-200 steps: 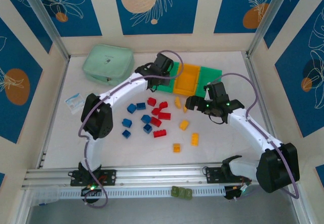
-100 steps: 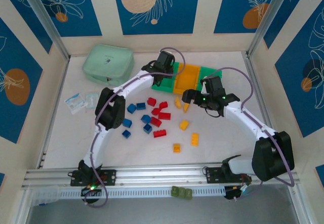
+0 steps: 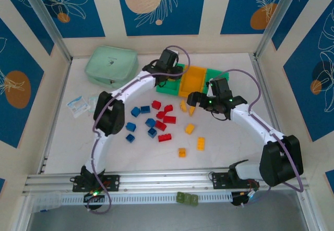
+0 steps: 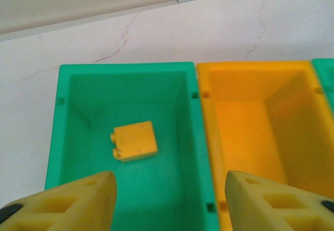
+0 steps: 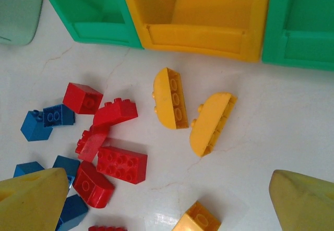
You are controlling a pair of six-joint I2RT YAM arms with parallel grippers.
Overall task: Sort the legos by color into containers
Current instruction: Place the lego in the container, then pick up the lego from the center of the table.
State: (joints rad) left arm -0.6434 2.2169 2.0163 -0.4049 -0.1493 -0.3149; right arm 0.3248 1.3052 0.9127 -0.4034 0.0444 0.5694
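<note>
The left tool [image 4: 169, 194] hangs over the left green bin [image 4: 125, 68], the end one of the three containers [image 3: 194, 80]. Its two fingers are wide apart and hold nothing. One yellow brick [image 4: 134, 141] lies flat on the floor of that bin. The orange bin [image 4: 250, 67] beside it looks bare in the part I can see.

The right tool [image 5: 167, 205] hangs above the table [image 5: 292, 121], just in front of the orange bin. It is wide open too, with nothing in it. Below it lie two curved yellow bricks [image 5: 169, 98], side by side and very close. The other legos [image 3: 156, 121] are spread on the table, with red ones [image 5: 121, 164] and blue ones [image 5: 58, 115] bunched to one side.

I think the step now is for the left tool to pick up one curved yellow brick. Aim at just one, or both may get pushed about. Turn the tool so its fingers come down on the two long flat sides of that brick, with one finger going into the small gap between the pair. Come straight down and slowly. Grab low, because the round top may slip. Close gently so the brick does not tip or pop out.

Then it should go in the left green bin, where the yellow brick lies, so the yellows are together. The right tool should lift away first, so the two arms do not bump
</note>
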